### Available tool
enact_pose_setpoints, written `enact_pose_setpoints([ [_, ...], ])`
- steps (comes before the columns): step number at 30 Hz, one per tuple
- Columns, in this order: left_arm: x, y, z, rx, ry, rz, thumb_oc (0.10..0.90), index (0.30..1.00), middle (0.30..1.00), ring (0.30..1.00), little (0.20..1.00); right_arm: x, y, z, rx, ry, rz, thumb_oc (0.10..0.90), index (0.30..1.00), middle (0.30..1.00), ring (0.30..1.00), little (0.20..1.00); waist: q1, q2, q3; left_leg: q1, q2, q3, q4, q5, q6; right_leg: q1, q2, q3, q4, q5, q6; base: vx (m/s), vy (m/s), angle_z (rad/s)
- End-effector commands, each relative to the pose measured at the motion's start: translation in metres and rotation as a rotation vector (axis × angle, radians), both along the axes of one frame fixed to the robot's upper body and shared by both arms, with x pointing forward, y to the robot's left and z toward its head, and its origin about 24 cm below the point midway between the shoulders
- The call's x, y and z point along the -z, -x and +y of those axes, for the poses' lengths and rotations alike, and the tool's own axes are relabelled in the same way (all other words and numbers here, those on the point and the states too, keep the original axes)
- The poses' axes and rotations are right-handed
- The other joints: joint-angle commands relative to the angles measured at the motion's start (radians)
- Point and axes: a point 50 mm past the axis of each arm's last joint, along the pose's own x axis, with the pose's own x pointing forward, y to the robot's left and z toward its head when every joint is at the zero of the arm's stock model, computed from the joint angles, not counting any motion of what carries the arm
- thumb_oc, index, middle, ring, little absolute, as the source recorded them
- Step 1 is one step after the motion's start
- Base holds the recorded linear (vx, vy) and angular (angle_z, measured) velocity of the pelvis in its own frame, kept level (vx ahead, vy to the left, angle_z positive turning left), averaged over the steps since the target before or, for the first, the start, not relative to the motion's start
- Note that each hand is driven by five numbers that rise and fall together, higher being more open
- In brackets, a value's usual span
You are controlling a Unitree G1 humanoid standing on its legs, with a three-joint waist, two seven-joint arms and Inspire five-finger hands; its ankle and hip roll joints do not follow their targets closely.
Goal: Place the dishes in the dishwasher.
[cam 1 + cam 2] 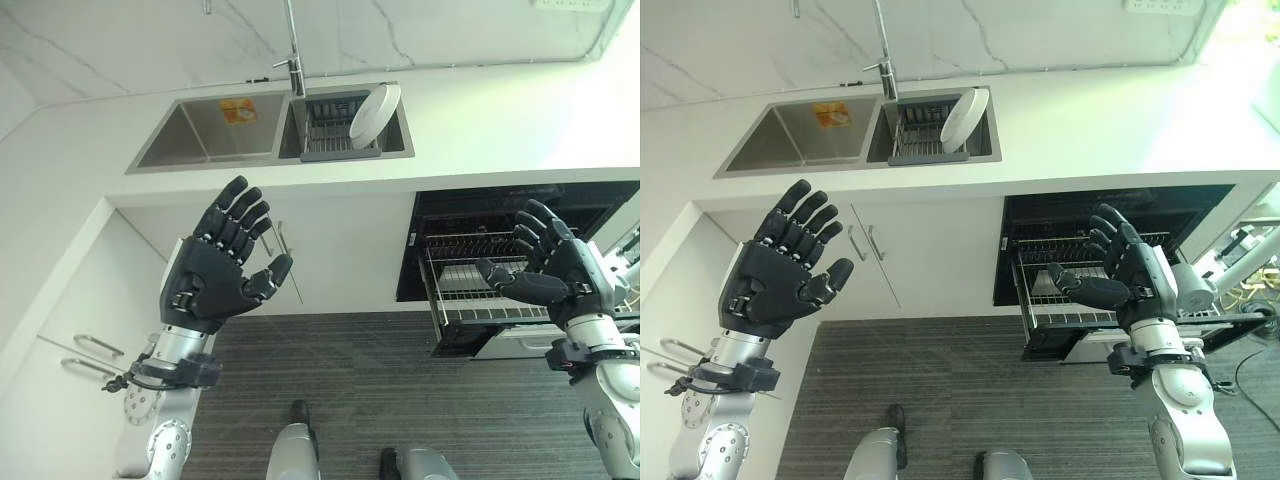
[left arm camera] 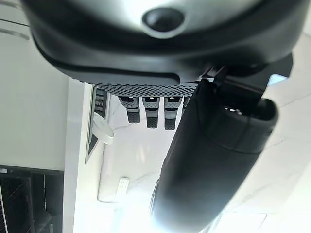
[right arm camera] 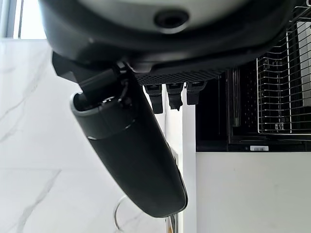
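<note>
A white plate (image 1: 374, 110) stands on edge in a dark rack (image 1: 328, 130) inside the sink's right basin. The plate (image 2: 102, 130) also shows past my left hand's fingers. The dishwasher (image 1: 500, 215) under the counter at the right is open, its wire rack (image 1: 470, 285) pulled out. My left hand (image 1: 222, 265) is raised in front of the cabinet below the sink, fingers spread and holding nothing. My right hand (image 1: 550, 268) hangs open in front of the dishwasher rack, also holding nothing.
A steel double sink (image 1: 210, 130) with a tall faucet (image 1: 294, 55) is set in the white counter (image 1: 480, 130). White cabinet doors with bar handles (image 1: 290, 262) run below it and along the left side. Grey striped floor (image 1: 380, 380) lies in front.
</note>
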Motion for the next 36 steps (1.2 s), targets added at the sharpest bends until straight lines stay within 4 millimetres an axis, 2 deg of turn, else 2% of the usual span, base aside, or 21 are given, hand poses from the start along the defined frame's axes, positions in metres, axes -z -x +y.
enact_pose_setpoints([
  [1,-0.055,0.008,0.004,-0.011,-0.030,-0.316,0.800,0.900,0.900,0.900,0.900,-0.063,0.005,0.007,-0.067,0.052,-0.354,0.800,0.900,0.900,0.900,0.900,0.000,-0.037,-0.077,0.025,-0.039,0.015,0.016,-0.018,-0.001,0.146,-0.024,-0.037,-0.191,0.002,0.117,0.31,0.390,-0.16],
  [3,-0.064,0.004,0.003,0.022,-0.064,-0.334,0.800,0.900,0.900,0.900,0.900,-0.062,0.014,0.007,-0.038,0.029,-0.385,0.800,0.900,0.900,0.900,0.900,0.016,-0.060,-0.122,0.046,-0.089,0.000,0.016,-0.061,0.032,0.162,-0.086,-0.074,-0.191,0.012,0.172,0.33,0.384,-0.13],
  [4,-0.069,0.002,0.000,0.041,-0.075,-0.345,0.800,0.900,0.900,0.900,0.900,-0.061,0.015,0.010,-0.024,0.022,-0.390,0.800,0.900,0.900,0.900,0.900,0.020,-0.066,-0.131,0.052,-0.105,-0.003,0.016,-0.071,0.046,0.157,-0.111,-0.098,-0.191,0.036,0.185,0.34,0.395,0.11],
  [5,-0.074,-0.001,-0.003,0.064,-0.090,-0.359,0.800,0.900,0.900,0.900,0.900,-0.058,0.012,0.013,-0.016,0.021,-0.379,0.800,0.900,0.900,0.900,0.900,0.023,-0.073,-0.138,0.060,-0.128,-0.008,0.016,-0.084,0.066,0.151,-0.139,-0.126,-0.191,0.088,0.198,0.32,0.360,0.31],
  [6,-0.079,-0.002,-0.005,0.081,-0.108,-0.381,0.800,0.900,0.900,0.900,0.900,-0.057,0.008,0.015,-0.014,0.024,-0.369,0.800,0.900,0.900,0.900,0.900,0.024,-0.075,-0.140,0.067,-0.143,-0.016,0.016,-0.092,0.080,0.147,-0.150,-0.139,-0.191,0.118,0.200,0.34,0.361,0.36],
  [9,-0.091,0.004,-0.010,0.118,-0.166,-0.449,0.800,0.900,0.900,0.900,0.900,-0.056,0.007,0.017,-0.013,0.013,-0.360,0.800,0.900,0.900,0.900,0.900,0.034,-0.077,-0.154,0.070,-0.188,-0.041,0.016,-0.107,0.113,0.173,-0.143,-0.152,-0.191,0.206,0.206,0.24,0.217,0.31],
  [10,-0.094,0.007,-0.011,0.123,-0.189,-0.472,0.800,0.900,0.900,0.900,0.900,-0.055,0.007,0.018,-0.013,0.001,-0.363,0.800,0.900,0.900,0.900,0.900,0.033,-0.071,-0.157,0.077,-0.199,-0.051,0.016,-0.114,0.124,0.181,-0.131,-0.161,-0.172,0.262,0.209,0.18,0.191,0.32],
  [12,-0.097,0.009,-0.013,0.124,-0.220,-0.494,0.800,0.900,0.900,0.900,0.900,-0.054,0.007,0.021,-0.023,-0.002,-0.368,0.800,0.900,0.900,0.900,0.900,0.026,-0.059,-0.148,0.094,-0.212,-0.064,0.016,-0.124,0.140,0.128,-0.126,-0.159,-0.047,0.301,0.211,0.15,0.210,0.16],
  [13,-0.099,0.010,-0.016,0.113,-0.245,-0.513,0.800,0.900,0.900,0.900,0.900,-0.053,0.005,0.024,-0.040,-0.005,-0.370,0.800,0.900,0.900,0.900,0.900,0.017,-0.051,-0.137,0.110,-0.209,-0.059,0.016,-0.129,0.142,0.075,-0.127,-0.160,0.016,0.301,0.197,0.14,0.179,-0.13],
  [14,-0.100,0.011,-0.016,0.104,-0.256,-0.520,0.800,0.900,0.900,0.900,0.900,-0.053,0.004,0.026,-0.050,0.000,-0.368,0.800,0.900,0.900,0.900,0.900,0.016,-0.051,-0.132,0.114,-0.209,-0.051,0.016,-0.130,0.140,0.051,-0.120,-0.158,0.019,0.279,0.185,0.19,0.113,-0.35],
  [16,-0.104,0.010,-0.015,0.097,-0.251,-0.524,0.800,0.900,0.900,0.900,0.900,-0.054,0.003,0.025,-0.073,0.011,-0.360,0.800,0.900,0.900,0.900,0.900,0.012,-0.057,-0.126,0.122,-0.209,-0.037,0.016,-0.130,0.135,0.046,-0.081,-0.181,-0.081,0.228,0.167,0.21,-0.045,-0.30],
  [17,-0.106,0.008,-0.014,0.089,-0.246,-0.519,0.800,0.900,0.900,0.900,0.900,-0.055,0.003,0.026,-0.093,0.007,-0.361,0.800,0.900,0.900,0.900,0.900,0.003,-0.066,-0.118,0.138,-0.207,-0.021,0.016,-0.139,0.131,0.028,-0.085,-0.194,-0.191,0.232,0.168,0.18,-0.127,-0.33],
  [18,-0.106,0.007,-0.014,0.086,-0.248,-0.517,0.800,0.900,0.900,0.900,0.900,-0.056,0.003,0.025,-0.101,0.000,-0.363,0.800,0.900,0.900,0.900,0.900,0.001,-0.072,-0.112,0.146,-0.209,-0.012,0.016,-0.145,0.130,0.010,-0.097,-0.191,-0.191,0.226,0.172,0.20,-0.199,-0.35],
  [19,-0.106,0.006,-0.015,0.073,-0.258,-0.511,0.800,0.900,0.900,0.900,0.900,-0.056,0.002,0.024,-0.116,-0.021,-0.372,0.800,0.900,0.900,0.900,0.900,-0.011,-0.088,-0.102,0.165,-0.216,0.010,0.016,-0.163,0.128,-0.061,-0.134,-0.170,-0.191,0.226,0.188,0.17,-0.167,-0.40],
  [21,-0.104,0.002,-0.021,0.074,-0.269,-0.485,0.800,0.900,0.900,0.900,0.900,-0.057,0.003,0.025,-0.125,-0.049,-0.387,0.800,0.900,0.900,0.900,0.900,-0.036,-0.097,-0.094,0.192,-0.221,0.020,0.016,-0.187,0.134,-0.159,-0.168,-0.104,-0.191,0.276,0.214,0.26,-0.222,-0.40],
  [22,-0.103,0.001,-0.022,0.073,-0.276,-0.478,0.800,0.900,0.900,0.900,0.900,-0.056,0.004,0.025,-0.127,-0.057,-0.391,0.800,0.900,0.900,0.900,0.900,-0.042,-0.098,-0.093,0.199,-0.222,0.022,0.016,-0.193,0.137,-0.180,-0.174,-0.088,-0.191,0.295,0.219,0.38,-0.327,-0.16],
  [23,-0.100,0.002,-0.024,0.086,-0.286,-0.463,0.800,0.900,0.900,0.900,0.900,-0.058,0.008,0.022,-0.123,-0.072,-0.405,0.800,0.900,0.900,0.900,0.900,-0.051,-0.099,-0.095,0.213,-0.222,0.015,0.016,-0.210,0.147,-0.194,-0.168,-0.052,-0.191,0.283,0.223,0.33,-0.303,0.14],
  [24,-0.099,0.003,-0.024,0.087,-0.285,-0.458,0.800,0.900,0.900,0.900,0.900,-0.059,0.009,0.021,-0.122,-0.075,-0.408,0.800,0.900,0.900,0.900,0.900,-0.051,-0.100,-0.099,0.218,-0.220,0.019,0.016,-0.213,0.145,-0.206,-0.173,-0.057,-0.191,0.276,0.225,0.35,-0.344,0.28],
  [28,-0.095,0.004,-0.024,0.103,-0.267,-0.437,0.800,0.900,0.900,0.900,0.900,-0.061,0.006,0.022,-0.107,-0.078,-0.399,0.800,0.900,0.900,0.900,0.900,-0.048,-0.108,-0.121,0.248,-0.207,0.030,0.016,-0.241,0.147,-0.182,-0.166,-0.065,-0.191,0.275,0.227,0.27,-0.276,0.21],
  [31,-0.093,0.003,-0.027,0.108,-0.265,-0.427,0.800,0.900,0.900,0.900,0.900,-0.063,0.004,0.022,-0.106,-0.073,-0.389,0.800,0.900,0.900,0.900,0.900,-0.053,-0.108,-0.139,0.267,-0.187,0.046,0.016,-0.252,0.141,-0.163,-0.157,-0.075,-0.191,0.241,0.225,0.20,-0.225,0.12],
  [36,-0.090,0.004,-0.028,0.117,-0.249,-0.411,0.800,0.900,0.900,0.900,0.900,-0.065,0.005,0.021,-0.090,-0.061,-0.394,0.800,0.900,0.900,0.900,0.900,-0.064,-0.100,-0.169,0.292,-0.163,0.051,0.016,-0.263,0.121,-0.147,-0.132,-0.083,-0.191,0.205,0.196,0.16,-0.214,0.11],
])
